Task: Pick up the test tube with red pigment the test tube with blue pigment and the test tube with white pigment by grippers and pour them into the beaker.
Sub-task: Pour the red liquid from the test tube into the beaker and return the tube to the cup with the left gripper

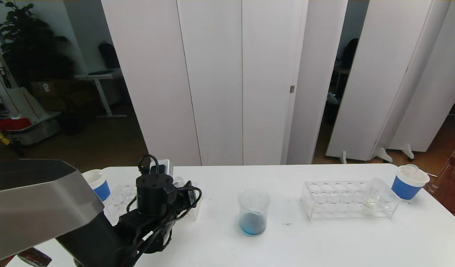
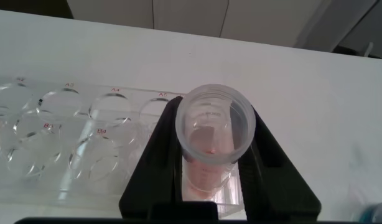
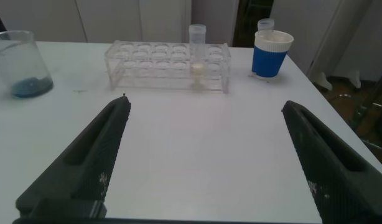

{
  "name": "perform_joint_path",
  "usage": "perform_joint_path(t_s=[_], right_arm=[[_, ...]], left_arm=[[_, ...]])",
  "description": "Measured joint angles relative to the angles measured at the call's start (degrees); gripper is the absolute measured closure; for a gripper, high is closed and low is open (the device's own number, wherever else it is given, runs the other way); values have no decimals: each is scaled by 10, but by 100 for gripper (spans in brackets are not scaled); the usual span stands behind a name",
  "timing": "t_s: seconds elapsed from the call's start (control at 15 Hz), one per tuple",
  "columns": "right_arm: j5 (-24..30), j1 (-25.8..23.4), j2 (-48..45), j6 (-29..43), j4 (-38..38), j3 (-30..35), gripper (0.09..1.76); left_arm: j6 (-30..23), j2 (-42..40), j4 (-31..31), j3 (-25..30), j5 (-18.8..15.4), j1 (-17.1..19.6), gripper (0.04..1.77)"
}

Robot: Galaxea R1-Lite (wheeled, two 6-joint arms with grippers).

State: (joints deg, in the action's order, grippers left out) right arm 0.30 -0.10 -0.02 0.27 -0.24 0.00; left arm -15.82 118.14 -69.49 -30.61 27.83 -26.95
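On the clear rack (image 2: 66, 130) under the left arm, small red labels mark the wells: A3, A4 and A5 along one row, B3 and B4 on the next. No other writing can be read.

The left arm reaches in from the bench's near left corner, its wrist bent down over that rack by the left edge. The left claw (image 2: 217, 163) is closed on a clear tube with reddish liquid (image 2: 213, 140) at its bottom, one black finger on each side of the tube, which stands upright in a well at the rack's end. A blue paper cup (image 1: 98, 184) stands just beyond this rack, near the far left corner.

The right claw (image 3: 209, 162) hangs low over the bench's near right part, fingers spread wide and holding nothing.

The beaker (image 1: 253, 211) stands mid-bench with blue liquid in its bottom. The test tube with white pigment (image 1: 372, 196) stands upright in the second rack (image 1: 323, 202) towards the right edge, near that rack's right end. Another blue paper cup (image 1: 408, 182) sits at the far right corner, with a clear tube (image 3: 265, 25) in it.
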Motion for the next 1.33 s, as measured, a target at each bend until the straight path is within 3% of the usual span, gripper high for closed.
perform_joint_path(t_s=[0.53,0.87,1.2,1.33], right_arm=[[0,0,0,0,0,0,10],[0,0,0,0,0,0,10],[0,0,0,0,0,0,10],[0,0,0,0,0,0,10]], left_arm=[[55,-44,3,7,-3,-6,122],[123,-94,3,8,-11,-10,122],[186,-154,9,4,-71,-15,122],[203,-175,22,1,-115,-19,122]])
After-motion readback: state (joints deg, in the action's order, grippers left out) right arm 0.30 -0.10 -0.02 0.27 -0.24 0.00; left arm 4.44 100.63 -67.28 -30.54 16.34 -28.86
